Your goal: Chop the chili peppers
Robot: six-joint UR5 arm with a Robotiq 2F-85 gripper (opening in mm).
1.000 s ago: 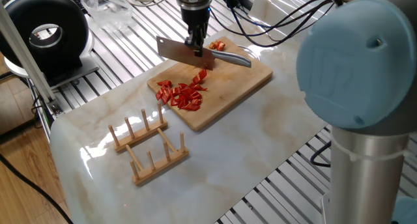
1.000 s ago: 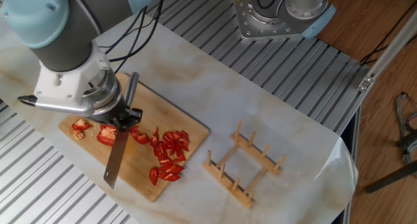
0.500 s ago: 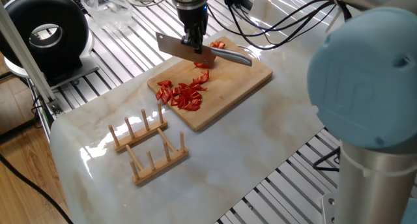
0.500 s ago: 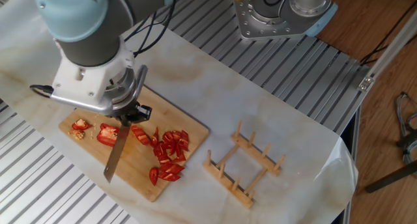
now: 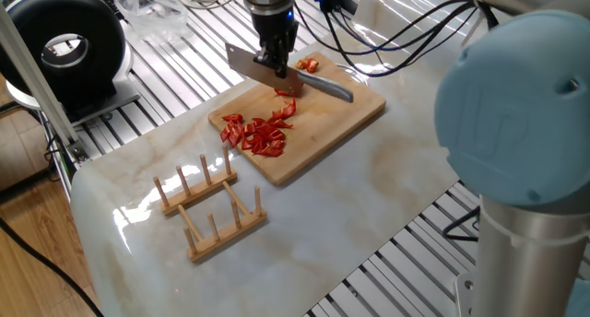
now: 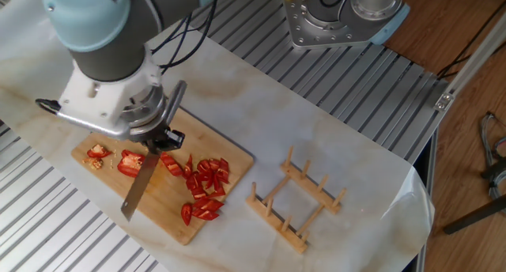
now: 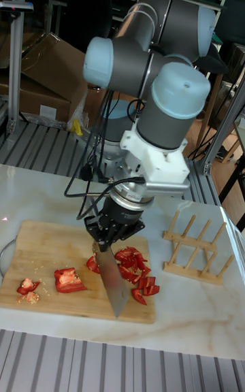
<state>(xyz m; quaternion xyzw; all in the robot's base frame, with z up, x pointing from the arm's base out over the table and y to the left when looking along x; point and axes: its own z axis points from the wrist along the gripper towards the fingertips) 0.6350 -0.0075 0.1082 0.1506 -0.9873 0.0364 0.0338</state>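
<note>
Since the earlier frame the knife (image 6: 141,187) tilted; the gripper (image 6: 160,136) (clamped on its blade) hung over the board (image 6: 170,217), chili peppers (image 6: 204,185) beside it.

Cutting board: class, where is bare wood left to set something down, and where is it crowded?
On the board, bare wood lies at the corner beside the marble, past the handle. The middle is crowded: chili bits in a heap, the knife in the hand, then a larger piece and scraps beyond it.
</note>
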